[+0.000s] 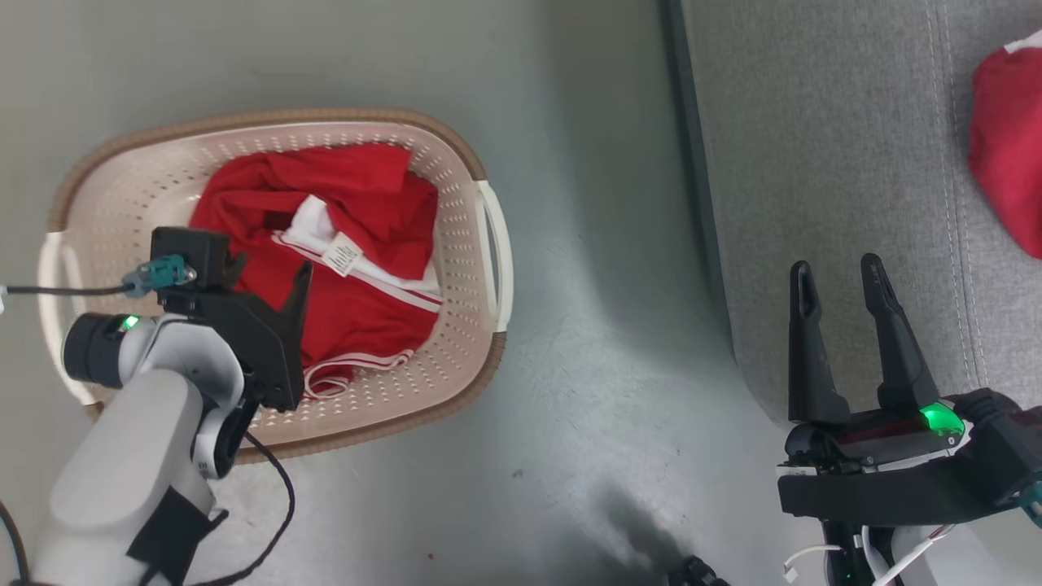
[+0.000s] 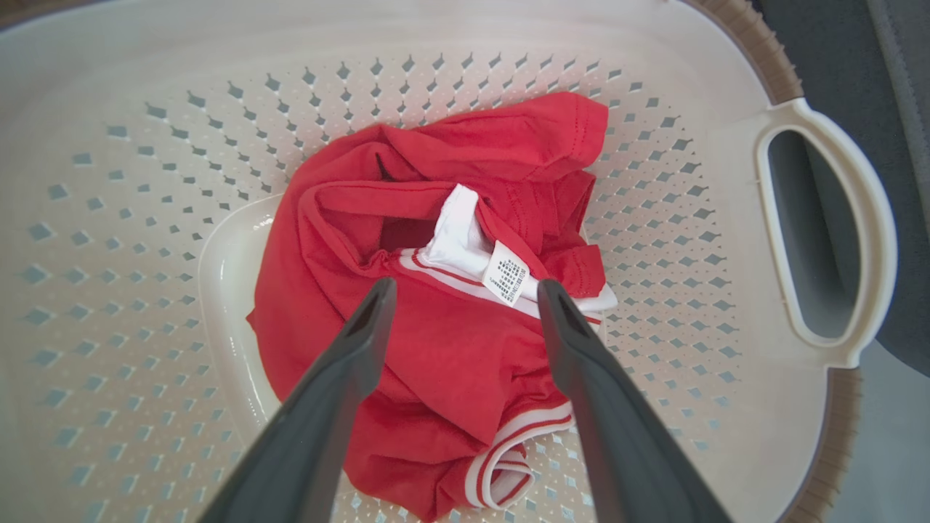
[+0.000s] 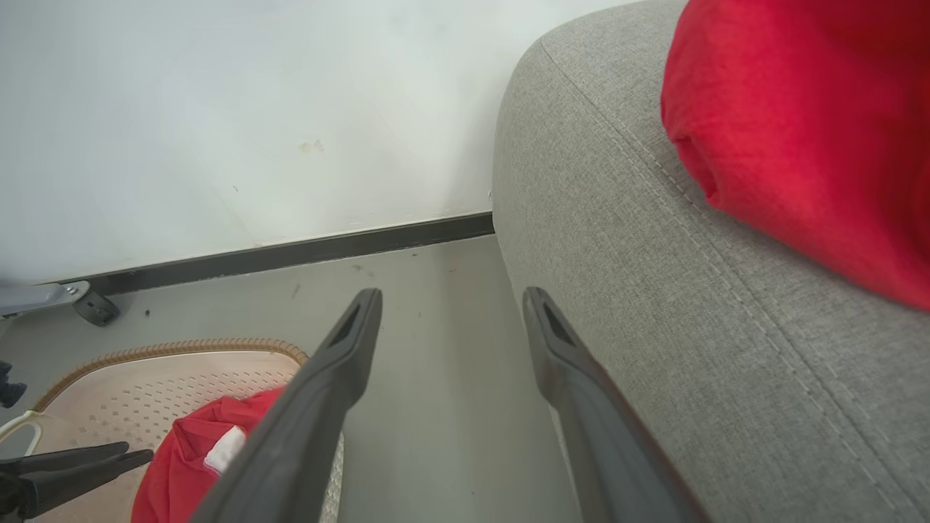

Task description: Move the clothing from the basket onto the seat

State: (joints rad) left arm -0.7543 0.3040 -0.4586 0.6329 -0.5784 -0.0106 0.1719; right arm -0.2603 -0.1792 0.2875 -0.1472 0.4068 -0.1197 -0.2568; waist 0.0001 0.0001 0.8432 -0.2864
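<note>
Setting: A cream-white perforated plastic laundry basket with a brown rim (image 1: pixel 326 118) stood on a pale grey floor (image 1: pixel 586 325), beside a large grey woven-fabric sofa seat (image 1: pixel 814 163).
Clothing in basket: One crumpled bright red fabric garment with white stripes (image 2: pixel 436 378) lay on the basket's bottom, with a small white label (image 2: pixel 506 272) facing up near its middle.
Clothing on seat: A second bright red garment (image 1: pixel 1009 155) lay on the seat, well apart from the basket.
Left gripper: The left gripper (image 2: pixel 466 290) hung over the basket, well above the crumpled garment, its two dark fingers spread wide and holding nothing.
Right gripper: The right gripper (image 1: pixel 837 270) hovered by the seat's corner, fingers apart and empty.
Step in hand: This was probably the reach down for the last garment, and about half the task looked done.
Doing it well: The fingers should sink straight into the thick bunched folds by the label. That way they close on several layers rather than one thin edge. They should also stop short of the basket's bottom.
Risk: A hem might snag on the perforations, or the light basket might lift with the cloth.
</note>
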